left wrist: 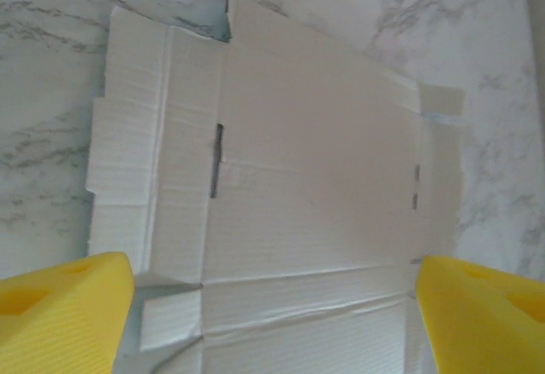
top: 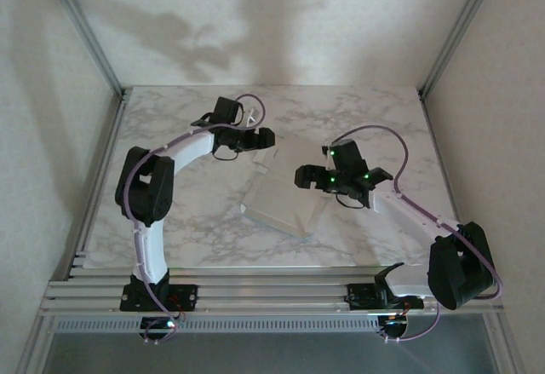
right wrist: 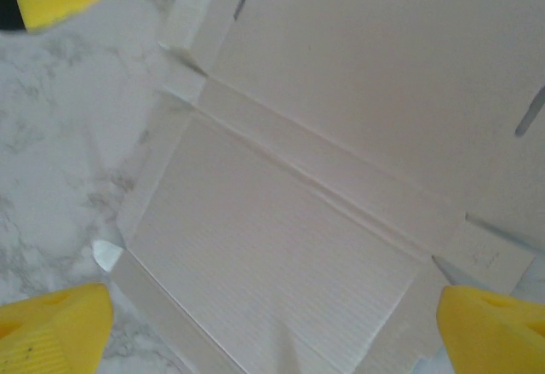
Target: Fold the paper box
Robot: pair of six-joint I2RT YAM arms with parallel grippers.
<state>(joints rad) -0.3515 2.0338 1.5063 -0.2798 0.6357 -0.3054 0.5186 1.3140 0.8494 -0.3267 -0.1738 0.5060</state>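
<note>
Two hands are hovering over the paper box, which is lying opened out as a creased sheet, pale face up, near the middle of the marble table. The left hand is hanging over the sheet's far-left corner and the right hand over its right edge, apparently so that each is covering its own side of the flaps. In the left wrist view, the left hand is standing wide apart and gripping nothing, with the slotted main panel lying below and ahead of its pads. In the right wrist view, the right hand is likewise gaping fully and holding nothing, with a side panel lying beneath and between its fingers. No flap is appearing folded yet.
</note>
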